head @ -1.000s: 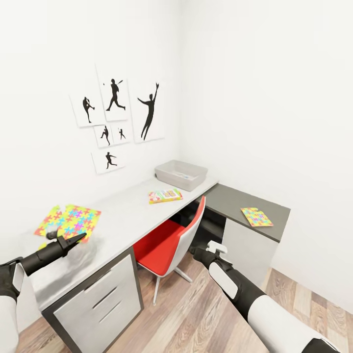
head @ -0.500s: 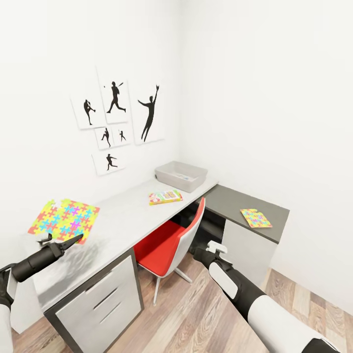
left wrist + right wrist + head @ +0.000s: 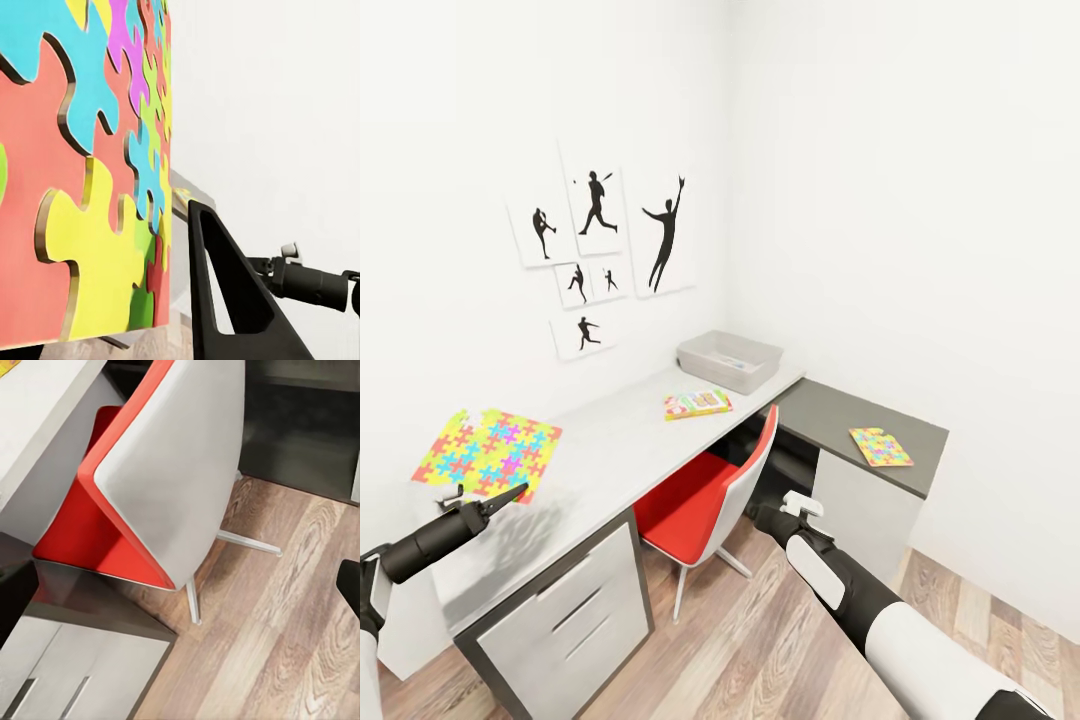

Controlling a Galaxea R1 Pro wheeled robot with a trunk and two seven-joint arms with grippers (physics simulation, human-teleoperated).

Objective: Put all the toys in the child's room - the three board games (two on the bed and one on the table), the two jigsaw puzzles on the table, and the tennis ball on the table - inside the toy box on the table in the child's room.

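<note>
My left gripper [image 3: 508,494] is shut on the lower edge of a multicolour jigsaw puzzle [image 3: 488,455], holding it tilted up above the left end of the table [image 3: 610,440]. The left wrist view shows the sheet [image 3: 82,172] close up beside one black finger [image 3: 225,292]. The second jigsaw puzzle [image 3: 881,446] lies on the dark corner section. A board game [image 3: 697,402] lies flat near the pale grey toy box [image 3: 730,358] at the wall end. My right gripper [image 3: 768,517] hangs open over the floor beside the chair. The tennis ball and the bed are out of view.
A red and white chair [image 3: 710,495] is tucked under the table, its back facing me [image 3: 172,457]. White drawers [image 3: 560,610] stand below the left end. Wood-plank floor [image 3: 285,622] lies open to the right. Silhouette pictures [image 3: 600,240] hang on the wall.
The left gripper has lifted the jigsaw puzzle off the tabletop and drawn it left and back, with the sheet now tilted up. The right arm has stayed still.
</note>
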